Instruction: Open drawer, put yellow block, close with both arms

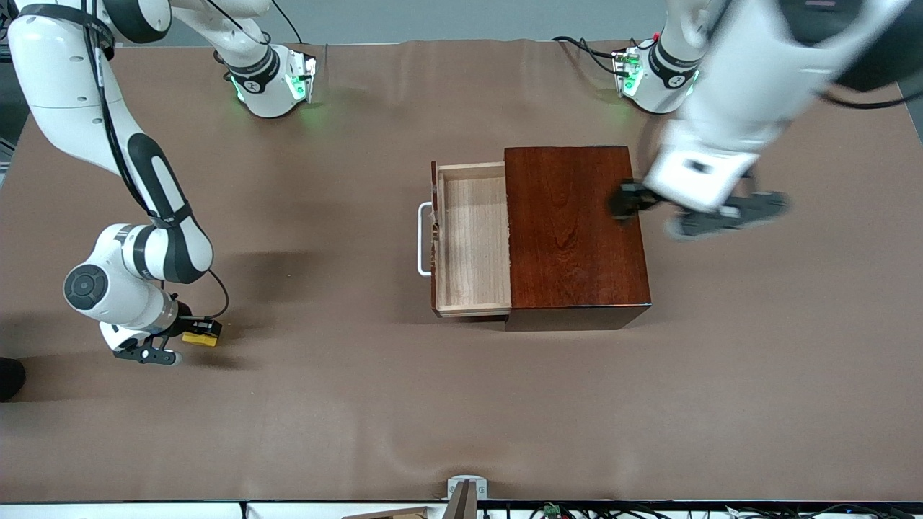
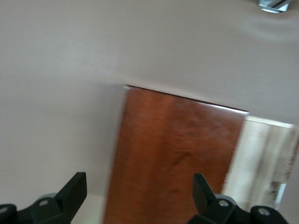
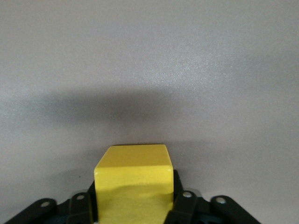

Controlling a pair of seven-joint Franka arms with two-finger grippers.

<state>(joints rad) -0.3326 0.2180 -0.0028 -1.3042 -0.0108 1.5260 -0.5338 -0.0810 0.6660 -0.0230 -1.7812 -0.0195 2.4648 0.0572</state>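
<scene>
The dark reddish-brown box [image 1: 573,231] stands mid-table with its pale drawer [image 1: 472,238] pulled out toward the right arm's end, white handle [image 1: 422,238] outermost. The drawer is empty. The yellow block [image 1: 200,337] sits low at the table toward the right arm's end, and my right gripper [image 1: 193,336] is closing on it. In the right wrist view the block [image 3: 133,177] fills the space between the fingers [image 3: 182,205]. My left gripper [image 1: 685,209] is open, over the box's edge at the left arm's end. The left wrist view shows the box top [image 2: 173,163] between its spread fingers [image 2: 74,191].
The table is covered by a brown cloth [image 1: 324,418]. A small metal clamp [image 1: 467,490] sits at the table's edge nearest the front camera. Cables [image 1: 588,47] lie near the left arm's base.
</scene>
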